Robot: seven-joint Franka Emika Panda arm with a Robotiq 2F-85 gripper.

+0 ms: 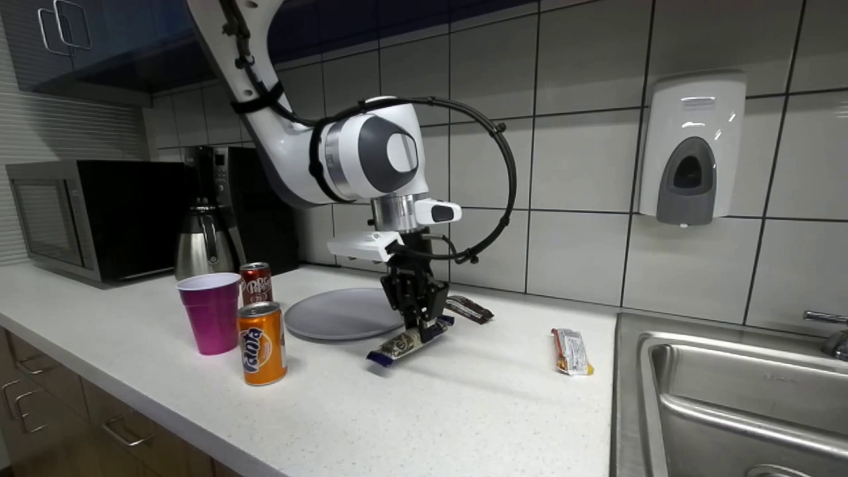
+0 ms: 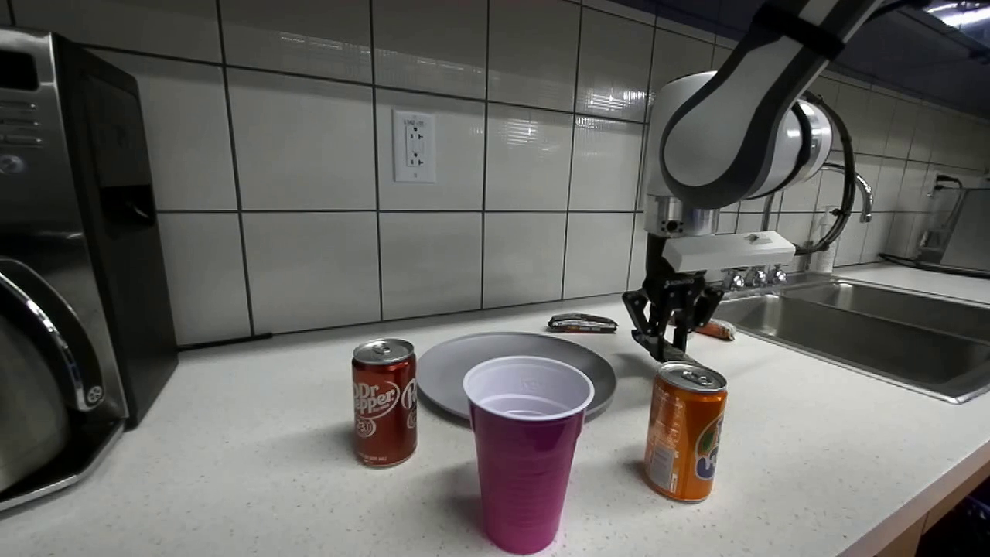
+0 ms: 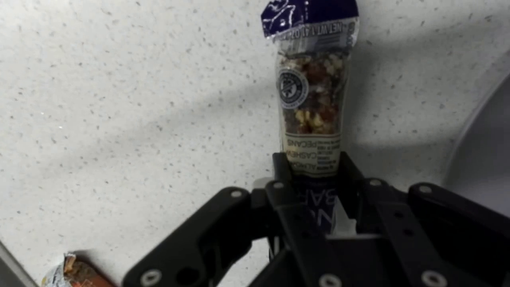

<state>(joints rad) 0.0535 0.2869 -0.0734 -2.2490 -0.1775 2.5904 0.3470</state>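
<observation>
Closest to the camera in an exterior view, a magenta plastic cup (image 2: 530,480) stood upright on the speckled white counter (image 1: 424,417). Two small cans flanked it, both upright: a dark red Dr Pepper can (image 2: 384,414) to the left as seen there, and an orange Fanta can (image 2: 684,441) to the right. Beyond the cup lay a round gray plate (image 2: 448,371).

Farther back, black robot fingers (image 3: 347,171) were pinching a nut bar (image 3: 312,95) near its middle, one against each long side. Its clear wrapper with navy ends showed pieces of nut, and the words "pecans" and "cashew" appeared upside down in the wrist view. The nut bar was near the plate, low at the counter; whether it touched the surface, I could not tell.

Behind it lay a dark-wrapped bar (image 1: 469,309), near the tiled wall (image 1: 576,165). A red and silver bar (image 1: 572,352) lay well apart, near the stainless steel sink (image 1: 633,397). Toward the counter's far end stood a steel carafe (image 1: 205,255) and a microwave (image 1: 132,218).
</observation>
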